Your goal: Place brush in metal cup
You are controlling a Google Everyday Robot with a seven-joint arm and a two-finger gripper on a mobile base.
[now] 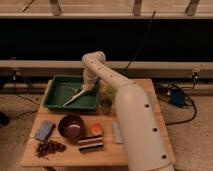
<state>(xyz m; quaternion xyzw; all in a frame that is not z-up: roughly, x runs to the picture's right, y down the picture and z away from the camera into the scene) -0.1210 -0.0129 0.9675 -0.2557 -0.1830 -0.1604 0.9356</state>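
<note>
Gripper (89,87) down inside green tray (55,102), fingers closed on head end of cream brush (75,95). Metal cup (105,104) just right of tray. No readable writing anywhere.

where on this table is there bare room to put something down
Bare wood shows along the table's front left edge, below the grey sponge and dark bowl. The green tray's left end is bare. Its right end is crowded by the gripper, shut on the brush.
</note>
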